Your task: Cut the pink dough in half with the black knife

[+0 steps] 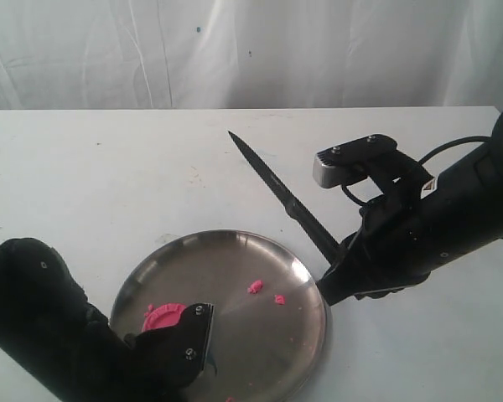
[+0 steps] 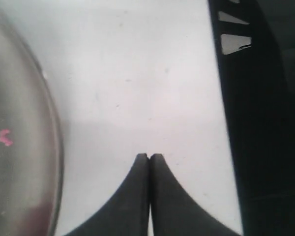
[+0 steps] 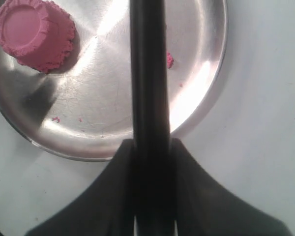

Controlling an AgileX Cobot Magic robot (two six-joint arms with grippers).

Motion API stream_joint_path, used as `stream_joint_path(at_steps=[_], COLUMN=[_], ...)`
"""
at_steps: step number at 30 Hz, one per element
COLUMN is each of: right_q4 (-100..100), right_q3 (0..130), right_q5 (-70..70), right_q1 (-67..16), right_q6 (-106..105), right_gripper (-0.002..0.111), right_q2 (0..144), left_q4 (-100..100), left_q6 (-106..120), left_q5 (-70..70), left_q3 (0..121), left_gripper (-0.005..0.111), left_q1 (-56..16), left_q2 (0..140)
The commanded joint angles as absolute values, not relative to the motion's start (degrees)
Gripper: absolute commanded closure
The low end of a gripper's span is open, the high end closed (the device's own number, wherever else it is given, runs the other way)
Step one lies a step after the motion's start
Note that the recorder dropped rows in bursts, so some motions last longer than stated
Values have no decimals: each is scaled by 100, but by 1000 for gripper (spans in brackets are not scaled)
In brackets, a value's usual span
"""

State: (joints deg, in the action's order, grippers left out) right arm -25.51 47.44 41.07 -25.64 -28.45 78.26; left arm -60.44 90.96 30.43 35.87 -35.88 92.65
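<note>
The pink dough (image 1: 162,316) stands whole, like an upturned cup, at the near left of the round steel plate (image 1: 235,260); my left arm's wrist partly covers it. My right gripper (image 1: 339,255) is shut on the black knife (image 1: 277,188) at the plate's right rim, the blade slanting up and away to the far left, off the dough. In the right wrist view the knife (image 3: 148,73) crosses over the plate (image 3: 103,98), with the dough (image 3: 34,34) off to one side. My left gripper (image 2: 149,156) is shut and empty over bare table beside the plate rim (image 2: 56,147).
Small pink crumbs (image 1: 255,287) lie near the plate's middle, and one crumb (image 3: 169,60) sits beside the blade. The white table (image 1: 109,184) runs back to a white curtain. A dark structure (image 2: 265,123) borders the table in the left wrist view.
</note>
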Motion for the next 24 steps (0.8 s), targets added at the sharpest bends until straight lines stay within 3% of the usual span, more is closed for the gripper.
stream_joint_path(at_steps=[1, 24], right_q4=[-2600, -2623], right_q3=[4740, 4740], right_q5=[4056, 4065], right_q1=[-2576, -2576], right_q6=[-2829, -2829], right_gripper=[108, 108], right_q2=[7807, 7807], left_q4=[-6170, -6342], left_q6=[9170, 9170], left_q5=[2593, 245], left_q3=[3602, 3612], left_gripper=[107, 107], left_q1=[-3617, -3617], left_q2=[9446, 9867])
